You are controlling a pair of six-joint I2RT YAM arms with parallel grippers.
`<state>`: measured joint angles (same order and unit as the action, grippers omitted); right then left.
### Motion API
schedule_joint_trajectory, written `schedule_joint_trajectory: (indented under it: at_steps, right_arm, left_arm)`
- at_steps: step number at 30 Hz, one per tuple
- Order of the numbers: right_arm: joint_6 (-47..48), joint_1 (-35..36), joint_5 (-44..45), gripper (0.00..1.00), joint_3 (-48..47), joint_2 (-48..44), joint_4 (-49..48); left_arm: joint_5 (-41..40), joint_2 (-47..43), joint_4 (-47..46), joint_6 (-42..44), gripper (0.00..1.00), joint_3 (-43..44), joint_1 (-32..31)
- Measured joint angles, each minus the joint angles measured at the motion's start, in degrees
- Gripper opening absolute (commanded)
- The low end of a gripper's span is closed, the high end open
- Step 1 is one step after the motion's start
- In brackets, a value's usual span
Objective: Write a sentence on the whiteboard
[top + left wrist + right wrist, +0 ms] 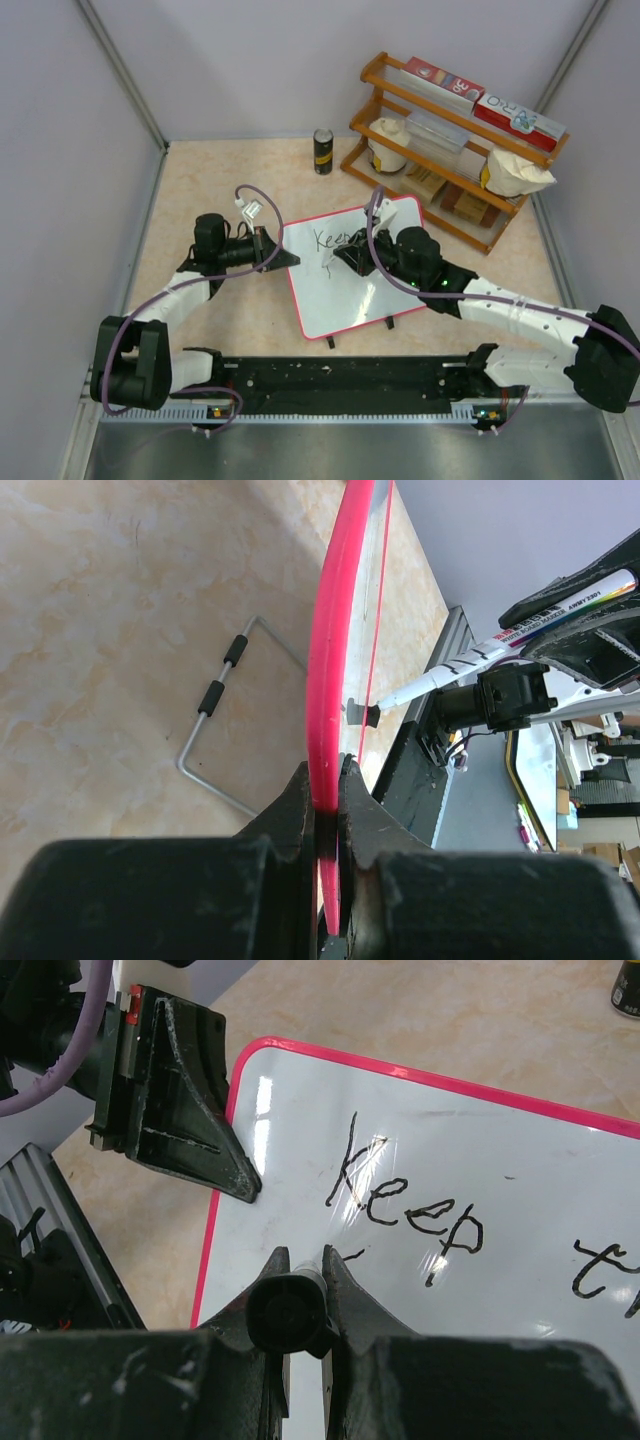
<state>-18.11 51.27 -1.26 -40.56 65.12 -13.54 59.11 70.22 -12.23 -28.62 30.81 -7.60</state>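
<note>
The whiteboard (345,300) with a red-pink rim lies tilted on the table, its face also in the right wrist view (520,1160). The sentence (410,1200) reads "Keep" and the start of "th" in black; a short stroke sits just below the K. It shows small in the top view (338,240). My left gripper (285,255) is shut on the board's left rim (330,680), jaws pinching it (328,800). My right gripper (345,258) is shut on a white marker (290,1312), tip down at the board under "Keep". The marker also shows in the left wrist view (520,630).
A wooden rack (455,150) with red-and-white boxes and white bags stands at the back right. A black can (323,151) stands beside it. A bent wire stand (215,695) lies under the board. A black rail (340,380) runs along the near edge.
</note>
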Motion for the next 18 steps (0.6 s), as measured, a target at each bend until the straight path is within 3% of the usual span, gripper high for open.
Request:
schedule_joint_trajectory:
  at_steps: [18]
  right_arm:
    - [0.07,0.00,1.07,0.00,0.04,0.39,0.79]
  left_arm:
    - [0.00,0.00,0.04,0.00,0.00,0.00,0.00]
